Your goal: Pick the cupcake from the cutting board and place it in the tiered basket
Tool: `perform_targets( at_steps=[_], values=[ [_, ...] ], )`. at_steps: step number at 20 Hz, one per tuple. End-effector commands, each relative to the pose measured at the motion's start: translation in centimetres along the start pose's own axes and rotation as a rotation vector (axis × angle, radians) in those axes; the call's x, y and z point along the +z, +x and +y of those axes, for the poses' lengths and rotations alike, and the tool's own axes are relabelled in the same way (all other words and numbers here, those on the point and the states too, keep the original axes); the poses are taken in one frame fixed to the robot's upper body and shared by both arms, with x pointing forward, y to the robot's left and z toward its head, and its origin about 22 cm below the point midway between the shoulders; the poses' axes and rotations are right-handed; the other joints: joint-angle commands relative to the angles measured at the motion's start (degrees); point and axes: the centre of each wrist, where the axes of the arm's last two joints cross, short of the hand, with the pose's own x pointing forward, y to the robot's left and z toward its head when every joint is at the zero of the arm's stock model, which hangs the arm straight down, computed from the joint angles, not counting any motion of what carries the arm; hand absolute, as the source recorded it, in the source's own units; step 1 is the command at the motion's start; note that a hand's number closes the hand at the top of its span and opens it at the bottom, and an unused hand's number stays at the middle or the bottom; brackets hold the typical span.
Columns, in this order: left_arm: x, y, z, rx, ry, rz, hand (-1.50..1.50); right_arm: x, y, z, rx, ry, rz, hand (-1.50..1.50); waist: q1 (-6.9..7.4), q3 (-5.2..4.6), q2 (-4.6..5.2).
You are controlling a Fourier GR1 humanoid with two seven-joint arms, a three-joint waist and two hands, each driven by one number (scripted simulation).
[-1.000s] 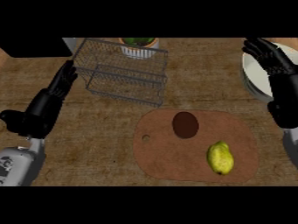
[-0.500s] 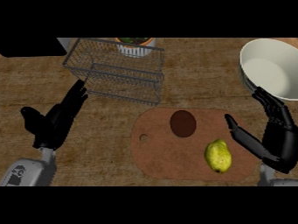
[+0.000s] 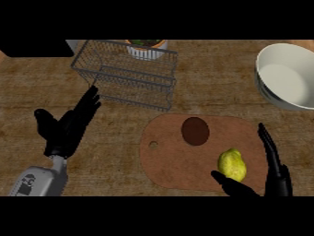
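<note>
Fingers (image 3: 271, 147) straight, right hand (image 3: 276, 177); tiered basket (image 3: 129, 73) & bowl (image 3: 296, 78) w/o contents.

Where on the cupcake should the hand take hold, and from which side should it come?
By its sides, from above, probably. The cupcake shows only its dark round top, so it seems to stand upright on the board; a hand can close on opposite sides. The lemon lies roughly between it and the open right hand, so descending looks safer than sliding in.
</note>
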Motion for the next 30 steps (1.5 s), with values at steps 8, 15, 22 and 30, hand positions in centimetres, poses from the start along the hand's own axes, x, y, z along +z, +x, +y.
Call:
perform_targets(
  at_steps=[8,15,22,30],
  values=[
    [0.3,0.9,0.0,-0.015,-0.015,-0.009,0.00,4.1,3.2,-1.8,0.451,0.046,0.242,-1.50,0.75,-0.51,0.18],
    [-0.2,-0.1,-0.2,-0.007,-0.008,0.006,0.00,2.2,9.7,3.6,0.500,0.104,0.348,-1.50,1.38,-0.25,0.52],
    [-0.1,1.0,-1.3,-0.003,-0.031,0.001,0.00,0.8,13.3,7.4,0.714,0.134,0.496,-1.50,1.65,0.04,0.15],
    [-0.6,-0.4,-0.9,0.002,-0.026,0.013,0.00,-2.0,14.7,12.2,0.730,0.201,0.579,-1.50,1.62,0.16,0.29]
  ],
)
